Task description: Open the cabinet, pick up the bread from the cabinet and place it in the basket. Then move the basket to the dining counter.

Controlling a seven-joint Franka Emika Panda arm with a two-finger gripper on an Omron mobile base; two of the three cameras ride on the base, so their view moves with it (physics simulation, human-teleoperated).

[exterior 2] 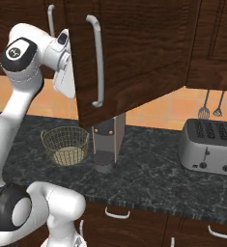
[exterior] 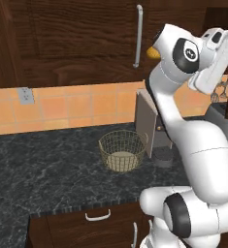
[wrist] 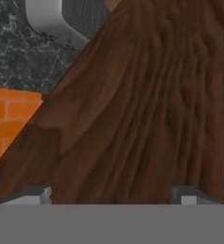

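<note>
The cabinet (exterior: 76, 38) has its right door (exterior 2: 134, 53) swung open toward the room, with the long silver handle (exterior 2: 96, 62) on its face. The bread (exterior: 153, 53) is a yellow-orange lump peeking out past my arm at shelf height. On the black worktop below stands the empty wire basket (exterior: 122, 150) (exterior 2: 65, 145). My hand is raised beside the open door's edge. My gripper (wrist: 111, 195) is open and close to the door's wood-grain surface, with nothing between the fingertips (wrist: 37, 194). The dining counter is out of view.
A grey appliance (exterior 2: 107, 140) stands right of the basket under the open door. A silver toaster (exterior 2: 209, 144) sits further right, with utensils (exterior 2: 216, 103) hanging on the orange tile wall. Drawers (exterior: 97, 215) run below the worktop edge.
</note>
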